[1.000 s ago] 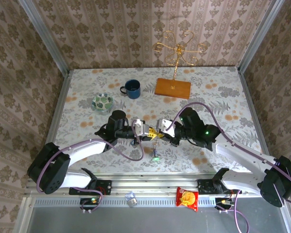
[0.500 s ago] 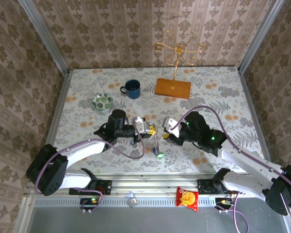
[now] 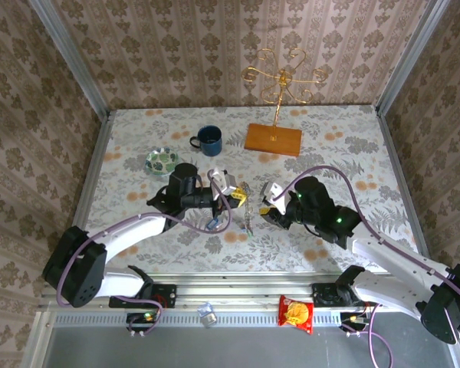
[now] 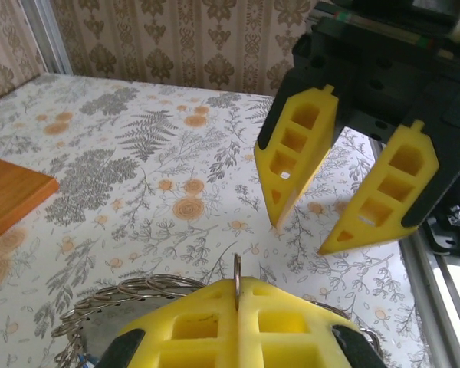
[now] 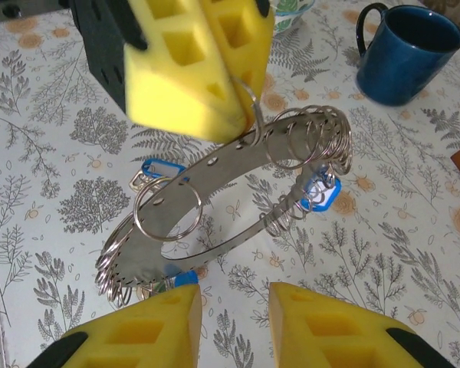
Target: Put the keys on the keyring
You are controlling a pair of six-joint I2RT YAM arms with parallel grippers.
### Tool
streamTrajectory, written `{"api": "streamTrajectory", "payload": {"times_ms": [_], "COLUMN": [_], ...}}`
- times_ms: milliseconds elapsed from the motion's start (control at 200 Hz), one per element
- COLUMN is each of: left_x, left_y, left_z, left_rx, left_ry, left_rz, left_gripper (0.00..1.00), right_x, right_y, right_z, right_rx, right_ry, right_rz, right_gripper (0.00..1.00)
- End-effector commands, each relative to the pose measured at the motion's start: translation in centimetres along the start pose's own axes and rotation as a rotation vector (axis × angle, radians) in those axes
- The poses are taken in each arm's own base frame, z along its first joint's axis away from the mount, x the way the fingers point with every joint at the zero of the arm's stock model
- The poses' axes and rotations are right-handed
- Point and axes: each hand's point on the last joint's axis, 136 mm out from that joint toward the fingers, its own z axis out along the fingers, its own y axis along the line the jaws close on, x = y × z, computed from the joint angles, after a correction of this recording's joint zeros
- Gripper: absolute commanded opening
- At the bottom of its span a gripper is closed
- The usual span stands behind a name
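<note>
Our left hand [image 4: 238,285] clenches the keyring [image 5: 238,157], which is lifted above the surface [image 3: 337,153] mid-scene. Our right hand [image 5: 234,326] hangs released just right of it. Blue-tagged keys [image 5: 322,192] seem threaded already; whether any remain, we cannot tell.

The right hand [image 5: 234,297] has opened and backed off the keyring [image 5: 238,157].

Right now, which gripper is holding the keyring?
The left gripper: its jaws are pinched shut on the keyring. The right gripper is open, not touching it.
</note>
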Motion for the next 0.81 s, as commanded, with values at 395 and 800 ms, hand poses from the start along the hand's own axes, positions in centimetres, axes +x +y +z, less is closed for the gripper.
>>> {"api": "streamTrajectory", "payload": {"times_ms": [395,800], "left_x": [0.4,0.5], "left_y": [-1.9,-2.2], "left_z": [-0.7,-0.9], "left_rx": [-0.154,-0.169], "left_ry": [0.035,0.049], "left_rz": [0.679,0.76], "left_gripper": [0.0,0.0], "right_x": [0.0,-0.1], "right_y": [-2.0,-2.3], "right_z": [-1.0,-1.3], "right_rx": [0.14,0.162], "right_ry": [-0.031,-0.036], "right_rz": [-0.001,0.001], "right_gripper": [0.29,0.29]}}
